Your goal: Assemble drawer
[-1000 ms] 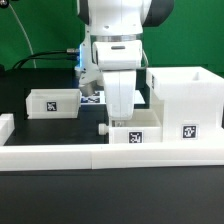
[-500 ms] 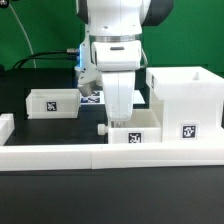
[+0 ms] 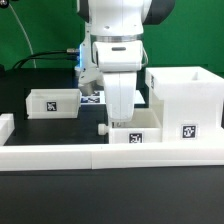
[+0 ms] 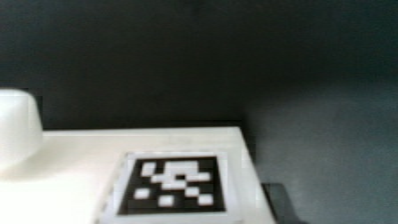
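In the exterior view my gripper [image 3: 120,116] reaches straight down into a small open-top white box [image 3: 140,133] with a tag on its front, which rests against the front border block. A small white peg [image 3: 101,128] sticks out beside that box. The tall white housing [image 3: 186,100] stands just to the exterior view's right of the box. A second small tagged box [image 3: 52,102] lies to the exterior view's left. The wrist view shows a white tagged surface [image 4: 175,185] very close, a dark finger [image 4: 278,205] beside it and a rounded white part [image 4: 15,125]. The jaw gap is hidden.
Long low white border blocks [image 3: 60,152] run along the front, with a short one at the exterior view's left [image 3: 5,126]. The marker board [image 3: 91,98] lies behind my arm. A green backdrop and cables stand at the back.
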`<state>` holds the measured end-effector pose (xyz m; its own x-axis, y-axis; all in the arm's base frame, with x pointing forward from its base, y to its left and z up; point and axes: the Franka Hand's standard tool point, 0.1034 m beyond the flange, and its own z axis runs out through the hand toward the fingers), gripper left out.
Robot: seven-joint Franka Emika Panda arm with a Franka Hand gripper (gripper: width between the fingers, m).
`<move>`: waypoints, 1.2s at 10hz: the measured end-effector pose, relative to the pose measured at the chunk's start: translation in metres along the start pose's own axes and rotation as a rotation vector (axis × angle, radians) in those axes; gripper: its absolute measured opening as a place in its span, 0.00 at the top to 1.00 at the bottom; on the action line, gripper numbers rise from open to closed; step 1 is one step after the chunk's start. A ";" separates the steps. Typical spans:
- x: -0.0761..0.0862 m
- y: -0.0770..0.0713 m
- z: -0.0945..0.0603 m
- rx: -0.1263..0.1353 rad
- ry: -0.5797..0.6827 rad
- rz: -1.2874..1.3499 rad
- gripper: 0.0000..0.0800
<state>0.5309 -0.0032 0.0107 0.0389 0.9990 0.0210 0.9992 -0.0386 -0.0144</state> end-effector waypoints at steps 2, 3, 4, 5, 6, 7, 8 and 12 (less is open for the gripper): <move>0.001 -0.001 0.001 0.001 0.000 -0.012 0.95; 0.001 -0.001 0.001 0.001 0.000 -0.009 0.95; 0.005 -0.001 0.001 0.001 0.001 -0.009 0.95; 0.010 0.000 0.000 -0.002 0.006 -0.013 0.95; 0.008 0.001 0.000 -0.011 0.009 -0.008 0.95; 0.007 0.000 0.001 -0.010 0.008 -0.008 0.95; 0.007 0.000 0.001 -0.010 0.008 -0.008 0.95; 0.022 -0.001 0.001 -0.011 0.011 -0.040 0.95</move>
<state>0.5311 0.0185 0.0101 -0.0005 0.9995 0.0327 1.0000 0.0006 -0.0027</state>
